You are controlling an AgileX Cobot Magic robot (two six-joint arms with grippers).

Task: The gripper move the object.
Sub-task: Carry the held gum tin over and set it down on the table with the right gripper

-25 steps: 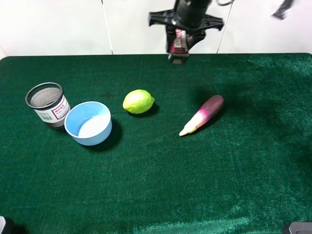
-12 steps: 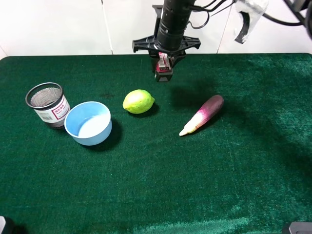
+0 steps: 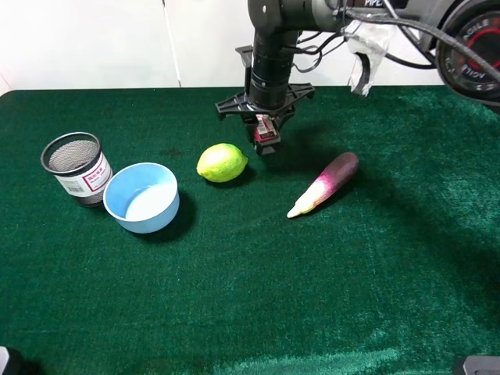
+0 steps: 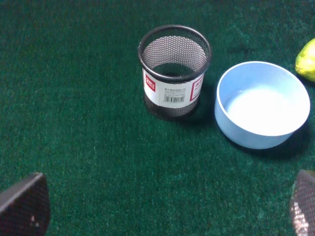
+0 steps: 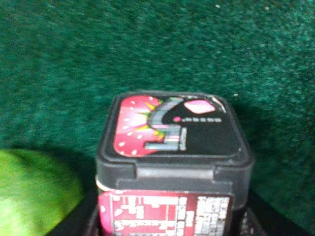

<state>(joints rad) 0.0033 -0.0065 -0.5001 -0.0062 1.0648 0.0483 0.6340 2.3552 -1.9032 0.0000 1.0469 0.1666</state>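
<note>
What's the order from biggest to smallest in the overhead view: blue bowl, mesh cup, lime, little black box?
1. Blue bowl and mesh cup: too alike to rank.
2. Lime.
3. Black box: smallest, even though the right gripper holds it, perhaps nearer the camera.

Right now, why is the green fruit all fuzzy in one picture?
Right wrist view: the lime is blurred, probably too close to the lens, beside the sharper black box. Exterior high view: it looks crisp, with a dark shadow.
</note>
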